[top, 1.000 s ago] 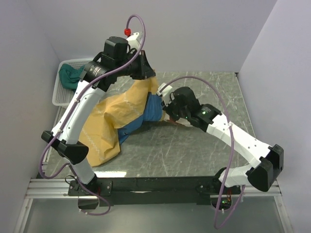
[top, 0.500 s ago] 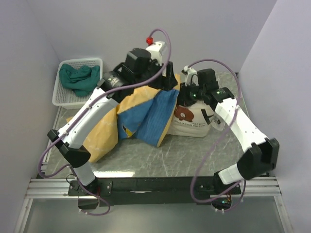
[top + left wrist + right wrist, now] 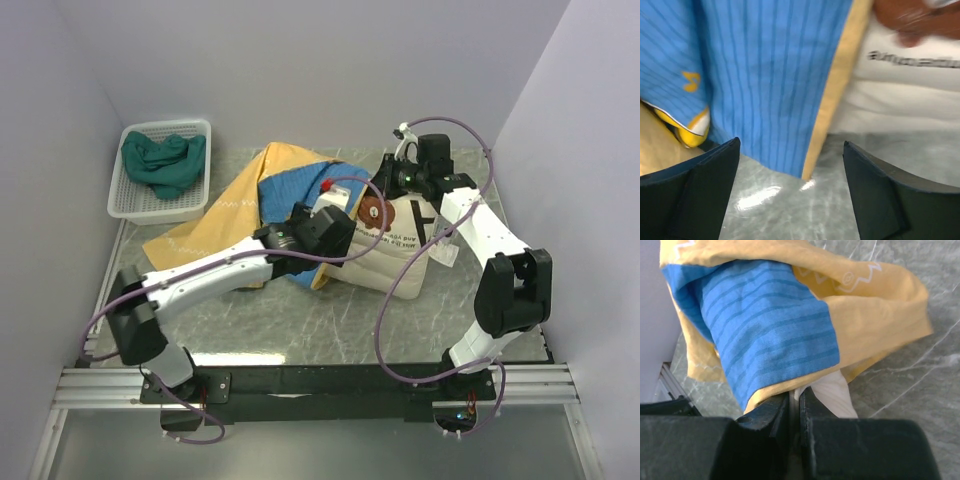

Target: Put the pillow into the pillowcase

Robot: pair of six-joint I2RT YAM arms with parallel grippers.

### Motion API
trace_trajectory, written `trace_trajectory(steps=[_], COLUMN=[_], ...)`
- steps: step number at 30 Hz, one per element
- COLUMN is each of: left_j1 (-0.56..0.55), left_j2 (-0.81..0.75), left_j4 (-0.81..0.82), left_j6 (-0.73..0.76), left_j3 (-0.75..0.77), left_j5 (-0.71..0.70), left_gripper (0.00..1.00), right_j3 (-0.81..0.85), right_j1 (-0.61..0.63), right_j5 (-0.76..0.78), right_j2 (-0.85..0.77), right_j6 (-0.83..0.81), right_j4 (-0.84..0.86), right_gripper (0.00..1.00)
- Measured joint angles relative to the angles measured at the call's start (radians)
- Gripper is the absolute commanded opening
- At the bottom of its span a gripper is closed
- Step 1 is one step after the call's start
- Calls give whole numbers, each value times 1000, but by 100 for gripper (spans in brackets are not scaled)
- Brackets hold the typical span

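Could easily drag pillow [image 3: 398, 258] out of pillowcase [image 3: 290, 185], with left gripper [image 3: 790, 162] wide open and only right gripper [image 3: 794, 401] pinching pillow.

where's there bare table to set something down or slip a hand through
Widest bare patch: the near strip of the table, between the pillow, the left arm and the front edge. A sliver is bare at the far right corner, beyond the right arm. Crowded: the middle and far left, where pillowcase, pillow and basket sit close.
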Motion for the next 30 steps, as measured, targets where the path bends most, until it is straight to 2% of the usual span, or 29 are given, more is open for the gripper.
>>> trace_trajectory(steps=[6, 8, 10, 11, 12, 13, 14, 15, 17, 18, 20, 30], left_j1=[8, 13, 22, 31, 39, 50, 64, 73, 97, 106, 120, 134], left_j2=[143, 193, 243, 265, 276, 288, 299, 303, 309, 312, 318, 324], left_j4=[95, 104, 121, 131, 132, 134, 140, 145, 150, 147, 148, 148], left_j6=[-5, -5, -6, -6, -8, -6, -3, -12, 4, 6, 20, 46], left_j3=[-26, -2, 23, 25, 25, 25, 25, 26, 33, 42, 70, 194], left_j5=[-44, -56, -73, -87, -97, -104, -107, -109, -111, -111, -107, 32], left_gripper=[91, 88, 79, 71, 47, 35, 16, 9, 1, 1, 1, 1], right_j3=[-17, -38, -64, -80, -96, -111, -124, -135, -146, -152, -174, -454], right_j1=[-8, -21, -35, -46, -56, -66, -73, -82, -92, -97, -104, -188], right_j5=[-5, -10, -16, -18, -18, -17, -15, -9, 11, 47, 105, 437], right_j2=[7, 9, 9, 9, 9, 9, 9, 9, 9, 3, -24, -476], right_j6=[31, 43, 55, 60, 66, 72, 77, 84, 105, 112, 141, 345], right_j4=[-21, -19, -18, -17, -17, -17, -18, -21, -27, -21, -3, 77], right_gripper=[0, 0, 0, 0, 7, 13, 22, 42, 63, 81, 99, 100])
